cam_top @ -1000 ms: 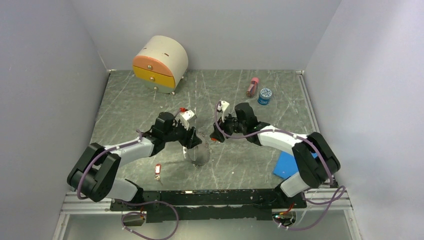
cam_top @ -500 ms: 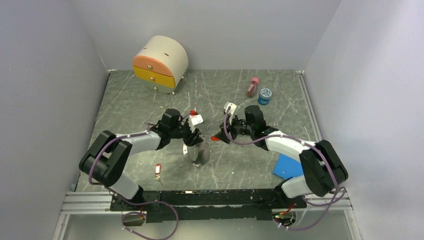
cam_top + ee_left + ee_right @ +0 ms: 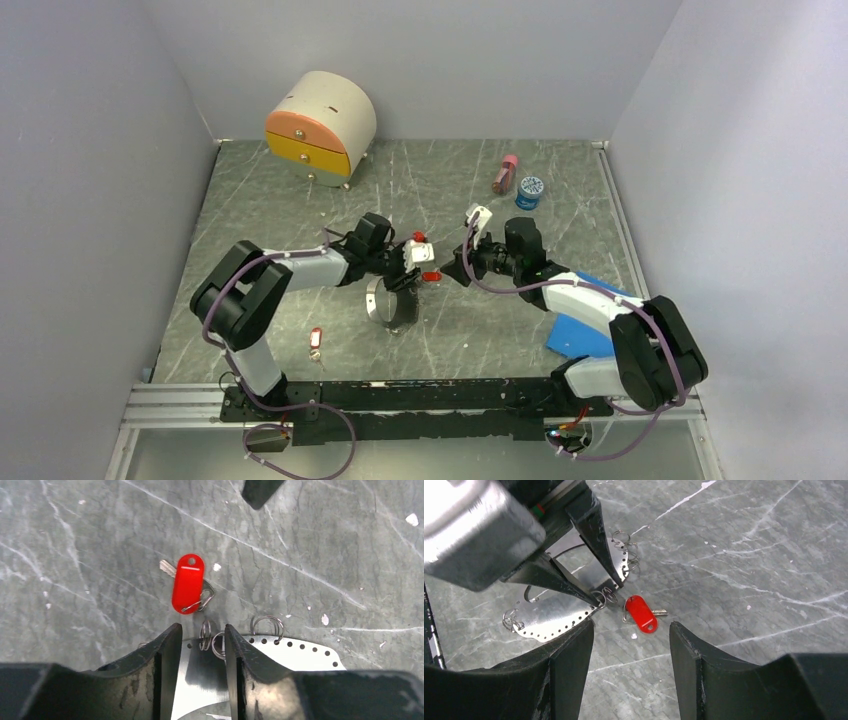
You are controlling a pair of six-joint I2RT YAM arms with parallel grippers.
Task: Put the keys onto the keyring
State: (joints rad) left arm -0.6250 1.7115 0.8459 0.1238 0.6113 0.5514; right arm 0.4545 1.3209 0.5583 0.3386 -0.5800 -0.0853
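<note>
- while the left gripper (image 3: 201,628) stands over the rim of the keyring (image 3: 280,652), a shiny flat metal hoop with a row of small holes along its edge, its jaws are partly apart with thin wire split rings (image 3: 205,635) between them. whether they pinch one cannot be told.
- the right gripper (image 3: 631,626) hovers released, jaws wide and empty, facing the left one from 3 o'clock in the overhead view.
- a small thin metal key with a red oblong plastic tag (image 3: 187,582) lies flat on the grey marbled tabletop (image 3: 75,540) just beside the keyring's rim, at about 2 o'clock of it from overhead. it sits between the two claws and is not threaded on.
- a second red-tagged key (image 3: 316,341) lies well apart, at about 8 o'clock of the keyring, near the front edge.
- likely trouble: the split ring is thin and springy and could slip from the left jaws. a nudge on the loose hoop could shove it into the key.
- the key lies flat, so the right fingers may scrape the tabletop or flick it away. the two claws work close together and could collide.
</note>
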